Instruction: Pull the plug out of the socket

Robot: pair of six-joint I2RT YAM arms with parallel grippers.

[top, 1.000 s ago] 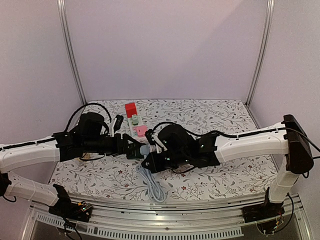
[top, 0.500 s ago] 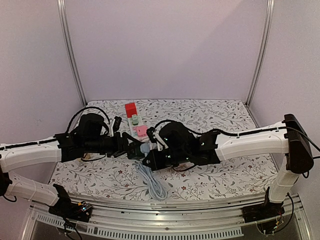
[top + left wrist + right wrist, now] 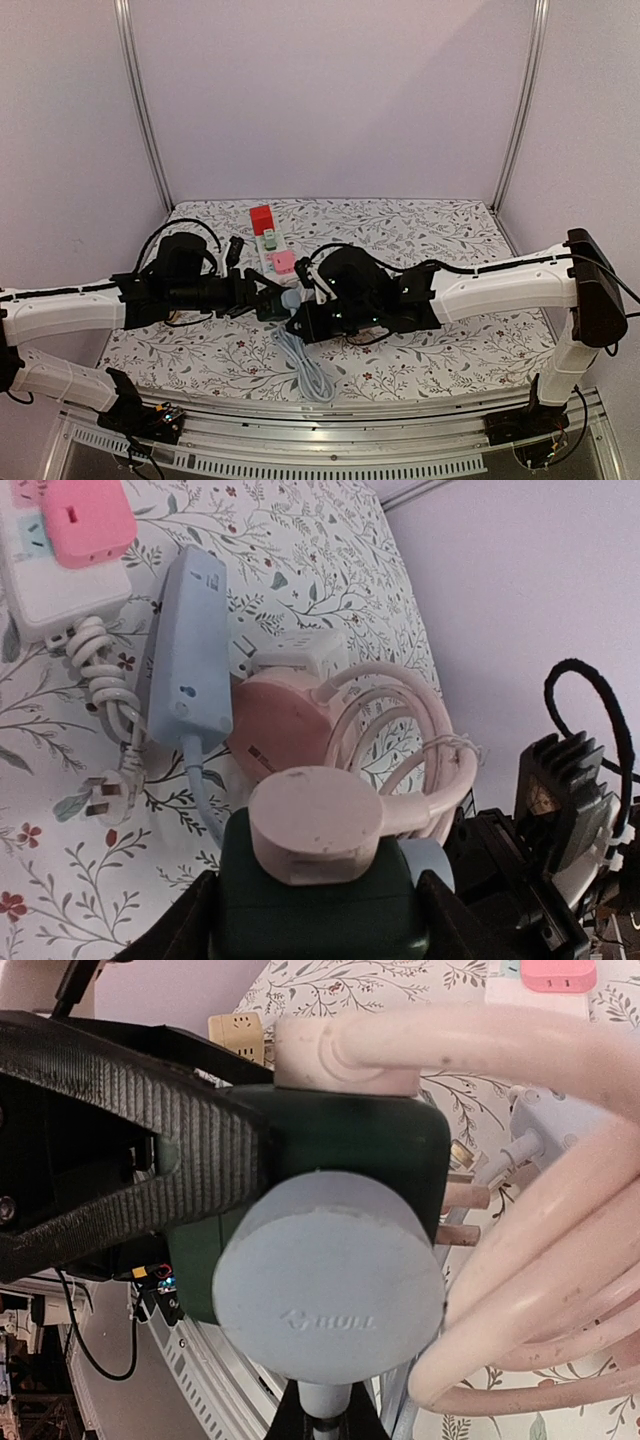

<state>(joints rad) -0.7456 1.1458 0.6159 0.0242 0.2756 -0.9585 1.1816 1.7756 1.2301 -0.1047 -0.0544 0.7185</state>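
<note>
Between the fingers (image 3: 150,1170) of my left gripper (image 3: 315,925), themselves black, ribbed, rough-looking plastic, the green socket block (image 3: 340,1150) reads as matt plastic. The blue-grey plug (image 3: 328,1278) against it is matt too, with a moulded logo. The pink cable (image 3: 520,1260) beside it looks smooth and faintly glossy. The prongs (image 3: 462,1222) look like dull brassy metal. Under the hand, the floral cloth (image 3: 300,540) is matt.

Left claw (image 3: 272,298) gripping partway closed, right claw (image 3: 297,321) clamped tight, both reaching inward

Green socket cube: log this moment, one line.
left claw: holding green socket cube | right claw: shut on blue plug cord | blue plug: seated
</note>
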